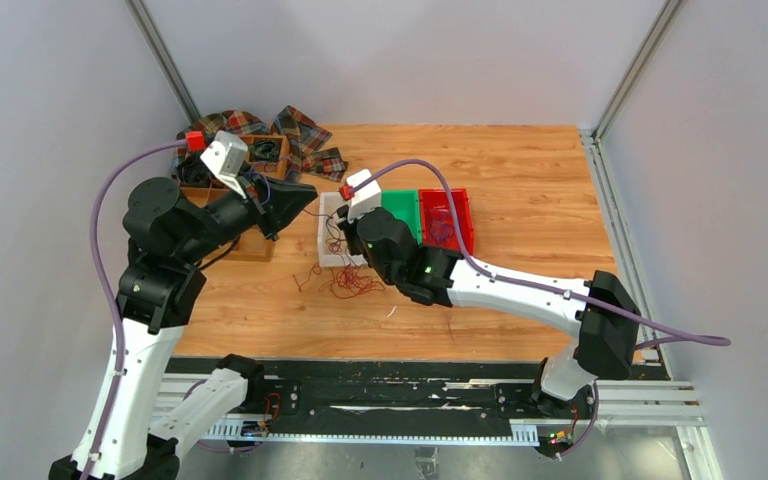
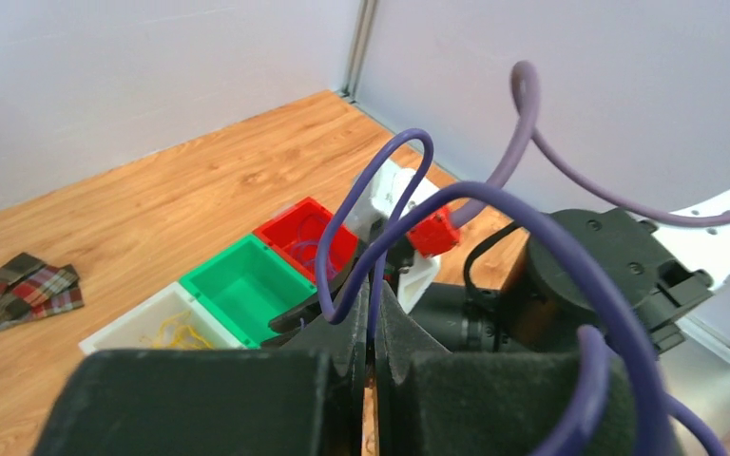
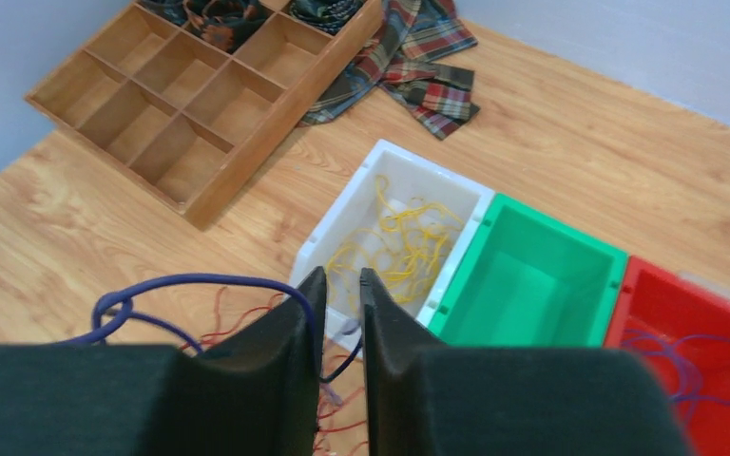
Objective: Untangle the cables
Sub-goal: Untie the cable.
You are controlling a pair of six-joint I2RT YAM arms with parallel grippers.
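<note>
The cables lie in three colours. A loose clump of red-brown wires [image 1: 352, 282] rests on the table in front of the white bin [image 3: 432, 169], which holds yellow wires [image 3: 409, 237]. Purple wires [image 3: 694, 356] lie in the red bin [image 3: 684, 282]. My left gripper [image 2: 377, 285] hangs above the table left of the bins, shut on a purple wire [image 2: 416, 134] that loops up from its tips. My right gripper [image 3: 342, 275] hovers over the white bin's near edge. Its jaws stand a narrow gap apart, and the same purple wire [image 3: 200, 278] crosses that gap.
A green bin [image 3: 561, 226] with nothing in it sits between the white and red ones. A wooden divider tray [image 3: 200, 95] and plaid cloths [image 3: 428, 85] lie at the back left. Lilac hoses [image 2: 523, 85] arch over both arms.
</note>
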